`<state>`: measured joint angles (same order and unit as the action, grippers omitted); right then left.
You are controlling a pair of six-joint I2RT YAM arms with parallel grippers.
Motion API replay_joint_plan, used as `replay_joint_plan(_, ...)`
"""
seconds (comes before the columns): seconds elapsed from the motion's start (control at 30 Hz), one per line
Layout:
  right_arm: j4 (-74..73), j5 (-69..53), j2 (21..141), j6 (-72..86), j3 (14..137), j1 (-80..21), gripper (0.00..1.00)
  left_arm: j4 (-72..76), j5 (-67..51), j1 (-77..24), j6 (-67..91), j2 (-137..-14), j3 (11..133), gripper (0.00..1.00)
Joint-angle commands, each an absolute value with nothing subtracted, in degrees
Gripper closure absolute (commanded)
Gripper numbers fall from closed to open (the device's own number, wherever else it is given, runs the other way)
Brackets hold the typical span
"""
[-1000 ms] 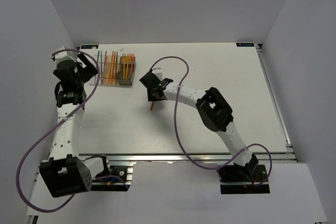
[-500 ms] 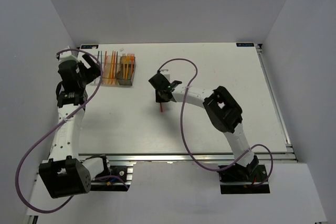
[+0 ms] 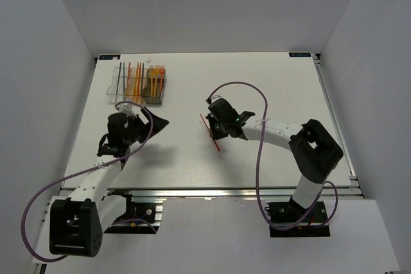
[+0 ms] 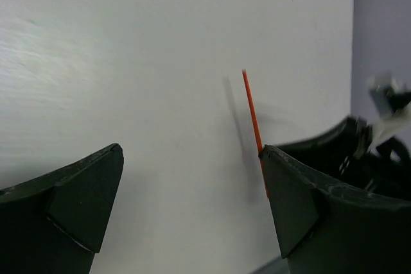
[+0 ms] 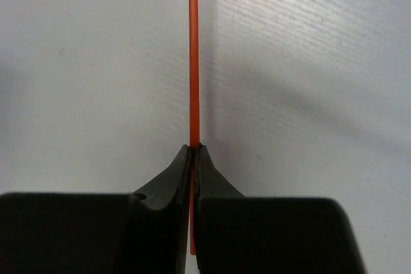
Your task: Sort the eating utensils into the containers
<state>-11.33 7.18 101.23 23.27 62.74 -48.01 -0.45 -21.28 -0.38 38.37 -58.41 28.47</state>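
My right gripper [image 3: 214,129] is shut on a thin red stick [image 3: 218,146] and holds it over the middle of the table. In the right wrist view the stick [image 5: 192,62] runs straight out from between the closed fingertips of the gripper [image 5: 192,149]. My left gripper [image 3: 160,122] is open and empty, pointing right toward the stick, a hand's width away. Its wrist view shows the stick [image 4: 251,112] beyond its spread fingers [image 4: 83,200]. The containers [image 3: 137,89] stand in a row at the back left, with several orange, red and blue utensils [image 3: 138,75] upright in them.
The white table [image 3: 276,81] is walled by grey panels on three sides. A metal rail [image 3: 225,191] runs along the near edge. Purple cables [image 3: 257,158] loop off both arms. The right arm's wrist [image 4: 369,152] shows at the right of the left wrist view.
My left arm has swung away from the containers to the near middle and now points right. My right gripper has carried the red stick right and a little nearer.
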Motion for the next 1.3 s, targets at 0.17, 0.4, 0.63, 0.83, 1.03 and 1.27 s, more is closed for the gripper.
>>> replay_joint_plan(0.17,-10.02,6.16,90.54,20.91,61.26,-47.81,1.00,35.21,-22.41,-13.35,59.31,-53.96,14.17,0.02)
replay_joint_plan(0.4,5.06,-12.00,80.96,27.05,54.59,-47.81,1.00,52.19,-19.34,-21.26,64.33,-63.26,13.62,0.02)
replay_joint_plan(0.63,12.04,-19.94,79.62,31.64,53.87,-48.77,1.00,56.15,-18.63,-24.08,64.86,-69.78,16.26,0.11)
replay_joint_plan(0.83,12.92,-21.45,83.66,32.52,56.77,-50.97,1.00,61.69,-19.68,-24.70,66.35,-72.16,18.36,0.44)
replay_joint_plan(1.03,10.21,-14.35,82.98,33.05,57.74,-50.89,0.94,50.95,-20.48,-24.70,61.45,-70.06,21.61,1.00)
replay_joint_plan(1.27,2.55,3.50,71.82,31.64,50.21,-47.99,0.10,-7.97,20.27,-21.71,23.34,-67.84,53.29,1.00)
